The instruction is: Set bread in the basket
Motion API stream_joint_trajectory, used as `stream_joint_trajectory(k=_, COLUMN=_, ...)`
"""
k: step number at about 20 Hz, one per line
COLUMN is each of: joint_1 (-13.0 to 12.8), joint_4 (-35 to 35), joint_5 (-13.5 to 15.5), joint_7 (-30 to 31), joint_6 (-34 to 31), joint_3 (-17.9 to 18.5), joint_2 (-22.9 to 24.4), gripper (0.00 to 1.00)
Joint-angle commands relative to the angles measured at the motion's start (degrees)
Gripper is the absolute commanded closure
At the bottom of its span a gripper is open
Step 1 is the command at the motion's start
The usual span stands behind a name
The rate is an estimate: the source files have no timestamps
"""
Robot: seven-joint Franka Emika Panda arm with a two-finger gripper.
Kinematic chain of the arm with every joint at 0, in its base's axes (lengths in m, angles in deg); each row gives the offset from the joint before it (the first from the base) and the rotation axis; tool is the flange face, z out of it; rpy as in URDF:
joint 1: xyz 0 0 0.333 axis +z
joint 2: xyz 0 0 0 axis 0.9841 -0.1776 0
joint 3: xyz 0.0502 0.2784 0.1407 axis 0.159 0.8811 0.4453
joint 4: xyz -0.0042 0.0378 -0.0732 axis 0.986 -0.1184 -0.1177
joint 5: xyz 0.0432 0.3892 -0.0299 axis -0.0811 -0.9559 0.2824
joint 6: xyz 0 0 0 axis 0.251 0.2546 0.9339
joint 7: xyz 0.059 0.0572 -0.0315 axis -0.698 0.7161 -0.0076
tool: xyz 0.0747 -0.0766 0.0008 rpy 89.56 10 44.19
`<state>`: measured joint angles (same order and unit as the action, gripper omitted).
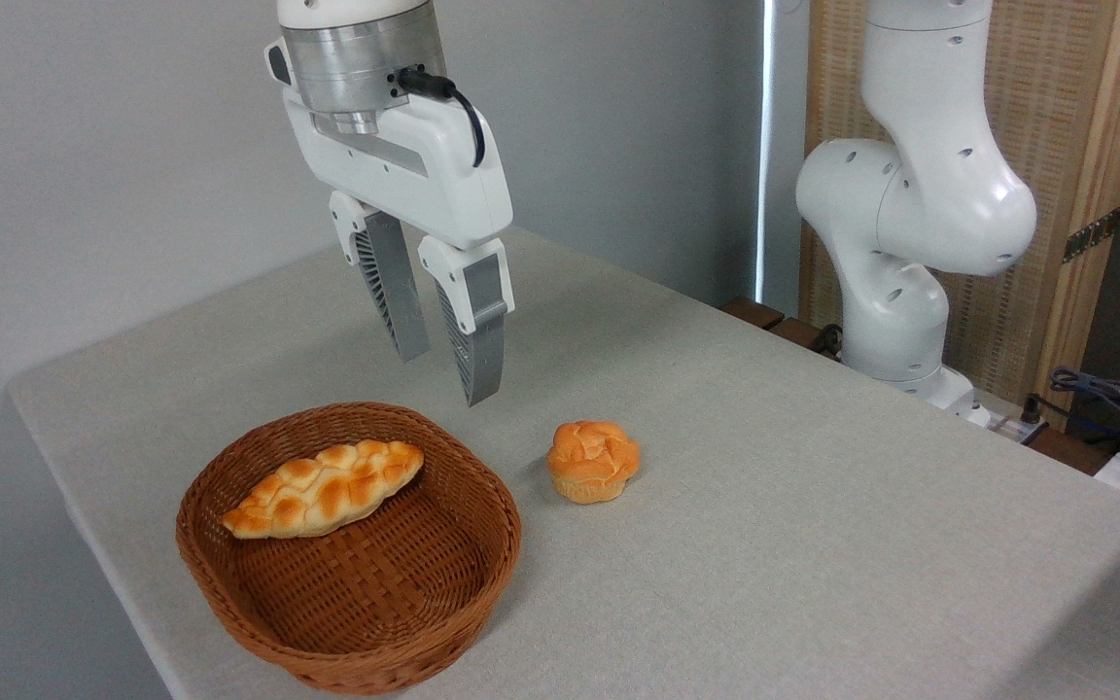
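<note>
While bread [325,490] lies inside basket [482,574], leaning on back-left wall, gripper [447,377] hangs above basket's far rim, fingers [398,301] wide parted, holding nothing. Small round bun [593,460] sits on table [813,506] just right of basket.

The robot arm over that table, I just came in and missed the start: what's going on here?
A white robot arm's gripper hangs in the air above the table, jaws apart and holding nothing. The long golden-brown braided loaf lies inside the oval brown wicker basket, leaning against its far wall. A small round orange bun sits on the grey table beside the basket, untouched.
</note>
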<state>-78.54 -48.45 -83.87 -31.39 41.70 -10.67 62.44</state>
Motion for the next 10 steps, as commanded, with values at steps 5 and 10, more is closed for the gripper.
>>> stream_joint_trajectory(k=5, joint_1=-0.88, joint_4=-0.14, joint_5=0.13, joint_7=-0.64, joint_6=-1.15, joint_3=0.92, joint_2=0.59, gripper=0.00)
stream_joint_trajectory(k=10, joint_1=-0.80, joint_4=-0.05, joint_5=0.13, joint_7=-0.64, joint_6=-0.89, joint_3=1.01, joint_2=0.59, gripper=0.00)
